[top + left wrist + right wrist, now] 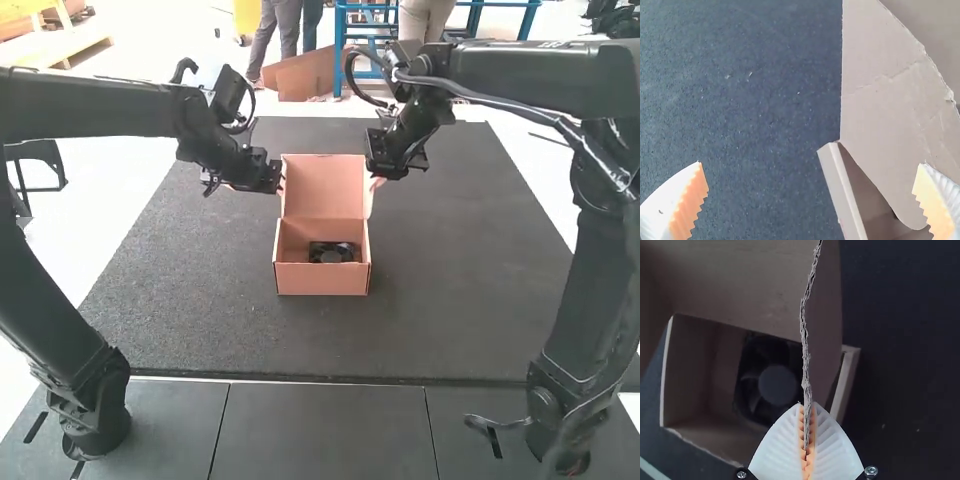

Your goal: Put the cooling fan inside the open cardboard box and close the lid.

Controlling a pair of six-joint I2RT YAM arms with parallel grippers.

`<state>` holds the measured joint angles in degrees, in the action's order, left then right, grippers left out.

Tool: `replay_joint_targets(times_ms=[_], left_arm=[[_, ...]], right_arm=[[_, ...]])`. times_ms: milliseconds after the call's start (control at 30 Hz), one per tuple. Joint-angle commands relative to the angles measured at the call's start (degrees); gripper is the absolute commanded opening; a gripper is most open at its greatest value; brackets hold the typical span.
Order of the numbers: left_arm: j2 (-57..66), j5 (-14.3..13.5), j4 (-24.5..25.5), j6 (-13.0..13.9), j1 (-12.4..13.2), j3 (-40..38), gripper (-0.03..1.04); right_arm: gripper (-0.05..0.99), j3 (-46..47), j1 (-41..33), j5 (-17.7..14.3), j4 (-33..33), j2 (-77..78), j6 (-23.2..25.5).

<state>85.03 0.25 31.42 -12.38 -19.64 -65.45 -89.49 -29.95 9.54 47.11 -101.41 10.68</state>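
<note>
We see the fan [333, 252] lying flat inside the box [322, 272], mid-mat [170, 260]. The lid [323, 187] stands upright at the box's 12 o'clock. Our right gripper [806, 412], at the lid's 3 o'clock, pinches its side edge. Our left gripper [810, 172], at 9 o'clock, gapes wide beside the lid, holding nothing.

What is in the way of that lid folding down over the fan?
Nothing visible. The cooling fan lies flat inside the box, below its rim. The lid stands upright, the right gripper shut on its side edge, the left gripper open beside the other.
</note>
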Motion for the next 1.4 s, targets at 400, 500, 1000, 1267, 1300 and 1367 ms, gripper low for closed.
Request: replay_joint_targets(times_ms=[400, 500, 1000, 1267, 1300, 1367], left_arm=[[-5.32, 0.54, -0.75, 0.17, -1.02, 3.84, 0.97], [-5.76, 0.63, -1.27, 0.17, -1.46, 4.72, 0.97], [-7.25, 0.63, -1.62, 0.25, -2.51, 7.27, 0.97], [-8.39, 0.80, -2.15, 0.34, -2.51, 9.73, 0.97], [-8.57, 0.80, -2.33, 0.34, -2.51, 9.99, 0.97], [-9.01, 0.80, -2.50, 0.34, -2.51, 10.87, 0.97]], right_arm=[[-0.01, 4.15, -2.48, 2.32, 1.05, 5.17, -1.89], [-0.01, 5.38, -2.48, 2.32, 1.05, 5.69, -1.98], [-0.01, 10.30, -4.15, 4.79, -0.27, 7.27, -3.82], [-0.01, 12.85, -4.94, 5.23, -1.94, 7.27, -4.26], [-0.01, 13.20, -5.03, 5.23, -2.02, 7.27, -4.35], [-0.01, 14.17, -5.29, 5.23, -2.11, 7.19, -4.52]])
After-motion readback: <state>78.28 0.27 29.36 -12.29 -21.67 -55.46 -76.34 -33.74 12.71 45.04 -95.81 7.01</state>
